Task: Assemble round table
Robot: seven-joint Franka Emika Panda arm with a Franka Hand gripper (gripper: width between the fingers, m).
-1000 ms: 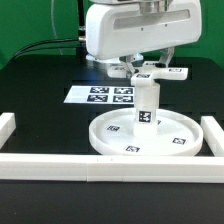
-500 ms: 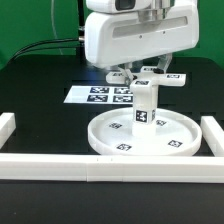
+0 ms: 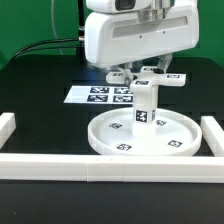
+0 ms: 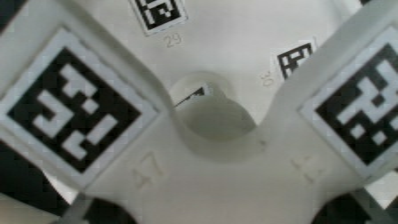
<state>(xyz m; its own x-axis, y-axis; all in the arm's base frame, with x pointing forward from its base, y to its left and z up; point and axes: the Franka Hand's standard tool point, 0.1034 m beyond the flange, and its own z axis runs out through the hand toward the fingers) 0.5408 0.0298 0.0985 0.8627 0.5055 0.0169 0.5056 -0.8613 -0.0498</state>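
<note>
The large round rimmed disc (image 3: pixel 165 140) lies flat on the black table near the front rail. The short thick post (image 3: pixel 143 108) stands upright at its centre. The small cross-shaped piece (image 3: pixel 168 77) sits on top of the post. My gripper (image 3: pixel 143 73) comes straight down on it and is shut on the cross-shaped piece; the hand's body hides most of the fingers. In the wrist view the cross-shaped piece (image 4: pixel 214 125) fills the picture, with its tags to either side and the disc's tags beyond.
The marker board (image 3: pixel 96 95) lies flat just behind the disc. White border rails run along the front (image 3: pixel 100 169), the exterior view's left (image 3: pixel 8 128) and the exterior view's right (image 3: pixel 214 133). A green wall stands behind the table.
In the last second my hand has come down and turned over the post, and the cross-shaped piece has turned with it. Nothing has moved in the last half second.
</note>
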